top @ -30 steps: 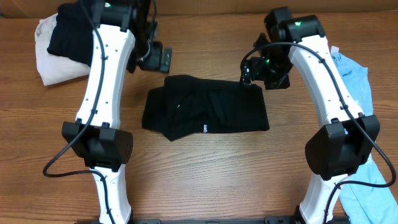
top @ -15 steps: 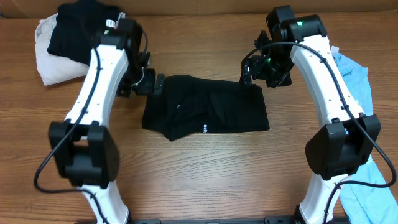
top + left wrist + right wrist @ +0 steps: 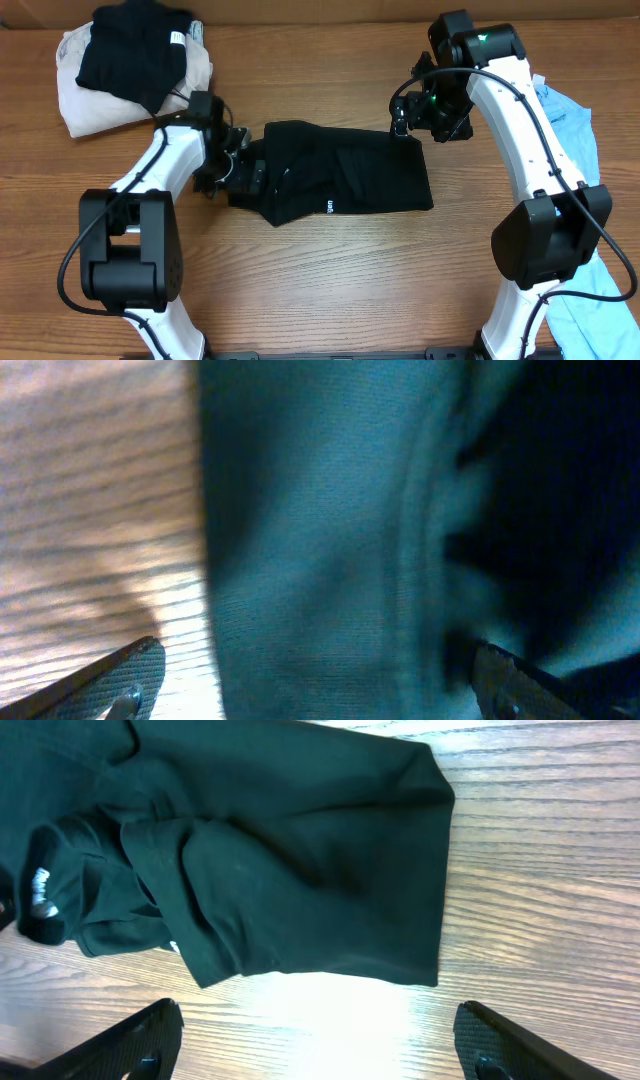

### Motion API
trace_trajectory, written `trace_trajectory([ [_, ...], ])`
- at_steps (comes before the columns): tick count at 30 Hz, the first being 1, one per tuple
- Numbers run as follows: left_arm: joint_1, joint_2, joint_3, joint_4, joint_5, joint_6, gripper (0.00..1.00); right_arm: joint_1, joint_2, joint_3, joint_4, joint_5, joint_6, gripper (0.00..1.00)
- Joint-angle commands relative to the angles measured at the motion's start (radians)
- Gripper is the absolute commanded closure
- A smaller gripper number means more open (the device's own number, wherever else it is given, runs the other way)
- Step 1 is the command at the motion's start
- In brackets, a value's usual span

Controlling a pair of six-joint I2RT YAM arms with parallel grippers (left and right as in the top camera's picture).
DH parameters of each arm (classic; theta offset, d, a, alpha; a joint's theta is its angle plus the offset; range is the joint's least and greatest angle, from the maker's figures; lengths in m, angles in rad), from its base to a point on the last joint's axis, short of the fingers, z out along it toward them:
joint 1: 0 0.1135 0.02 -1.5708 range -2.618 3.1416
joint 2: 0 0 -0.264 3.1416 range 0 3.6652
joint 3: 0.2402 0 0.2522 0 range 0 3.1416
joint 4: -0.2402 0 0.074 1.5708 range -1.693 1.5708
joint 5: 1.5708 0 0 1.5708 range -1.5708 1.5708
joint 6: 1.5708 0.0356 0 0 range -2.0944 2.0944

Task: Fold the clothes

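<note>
Wood-grain table (image 3: 330, 290) carried the whole work area, seen from above with both arms reaching in over it.

Black shirt (image 3: 340, 180): lay at the centre of the table in a rough folded rectangle, somewhat rumpled on its left side. A small white mark (image 3: 328, 208) showed near its front edge.

Left gripper (image 3: 315, 655): low at the left edge of the black shirt. Its fingers (image 3: 115, 680) stood spread wide, one over bare wood and the other over the fabric, so the shirt's edge ran between them. The jaws were not closed on the cloth. Whether the tips touched it could not be told.

Right gripper (image 3: 320, 1012): positioned near the shirt's far right corner, jaws wide apart. Only bare table lay between its fingertips, with the shirt's edge just beyond them. It held nothing.

Other garments: a cream garment (image 3: 75, 105) lay at the far left corner with a second black garment (image 3: 130, 50) heaped on top of it. A light blue garment (image 3: 575, 135) lay along the right side, partly behind the right arm.
</note>
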Motion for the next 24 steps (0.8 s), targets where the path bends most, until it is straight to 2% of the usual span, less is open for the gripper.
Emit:
trace_trajectory([
  [1, 0.040, -0.016, -0.073, 0.087, 0.081, 0.057, 0.01, 0.003, -0.005, 0.018, 0.003, 0.017, -0.006, 0.09],
  [5, 0.037, -0.016, -0.135, 0.196, 0.111, 0.063, 0.01, 0.003, -0.005, 0.018, 0.003, 0.017, -0.005, 0.09],
  [7, 0.035, -0.016, -0.159, 0.238, 0.120, 0.063, 0.06, 0.003, -0.005, 0.018, 0.004, 0.016, 0.005, 0.09],
  [12, 0.034, -0.016, -0.196, 0.283, 0.163, 0.063, 0.39, 0.003, -0.005, 0.018, 0.003, 0.016, 0.005, 0.09],
  [15, 0.034, -0.016, -0.206, 0.285, 0.162, 0.063, 0.49, 0.003, -0.005, 0.018, 0.004, 0.017, 0.005, 0.09],
  [16, 0.034, -0.016, -0.208, 0.282, 0.162, 0.063, 0.55, 0.003, -0.005, 0.018, 0.004, 0.017, 0.005, 0.09],
  [20, 0.035, -0.016, -0.207, 0.267, 0.162, 0.050, 0.92, 0.003, -0.005, 0.018, 0.008, 0.025, 0.004, 0.10],
  [21, 0.037, -0.016, -0.203, 0.249, 0.161, 0.048, 0.96, 0.003, -0.005, 0.018, 0.011, 0.024, 0.004, 0.10],
  [24, 0.041, -0.018, -0.164, 0.163, 0.122, 0.048, 0.96, 0.003, -0.005, 0.018, 0.020, 0.024, 0.004, 0.12],
])
